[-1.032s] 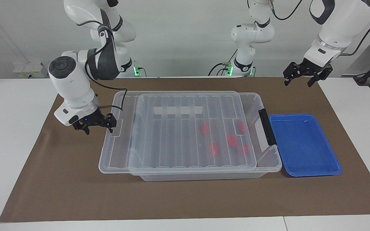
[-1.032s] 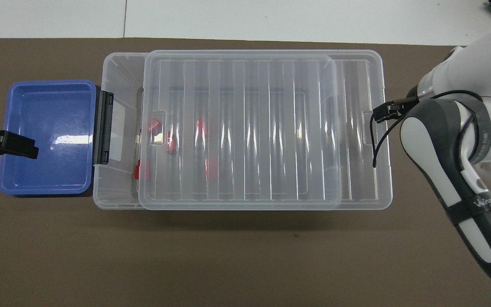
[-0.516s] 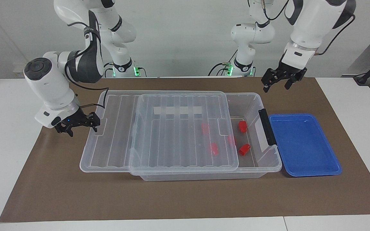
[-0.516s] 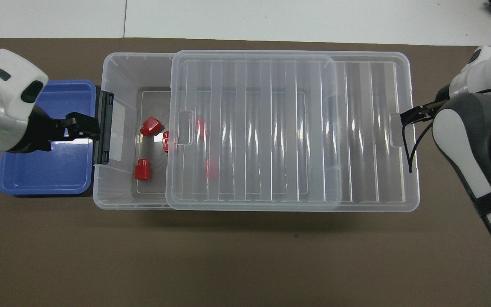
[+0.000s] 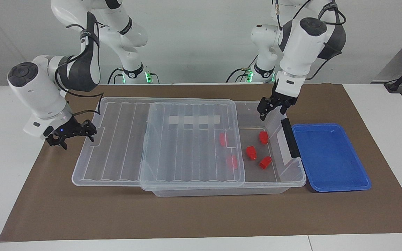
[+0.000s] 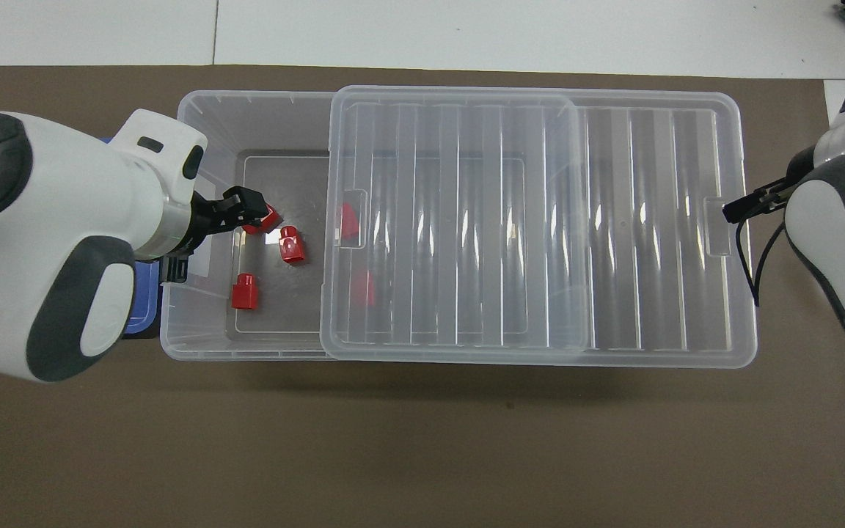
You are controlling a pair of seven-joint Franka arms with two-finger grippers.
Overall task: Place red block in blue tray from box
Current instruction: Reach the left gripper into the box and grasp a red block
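With the lid (image 5: 159, 143) slid partway off the box (image 5: 293, 174), the left pincer (image 5: 272, 108), fingers spread, hovers over three uncovered red blocks (image 5: 263, 137) at the box's 3 o'clock end in the facing view, the blue tray (image 5: 330, 157) empty; the right pincer (image 5: 71, 133) is open at the lid's edge.

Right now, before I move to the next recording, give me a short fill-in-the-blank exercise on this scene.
1. The clear lid covers all but the box end nearest the ____ tray.
2. Red blocks lying uncovered in the box: ____.
3. The left end effector hangs over the box's ____ end.
4. The right end effector is at the lid's end, on the ____ arm's side of the table.

Missing words: blue; three; open; right
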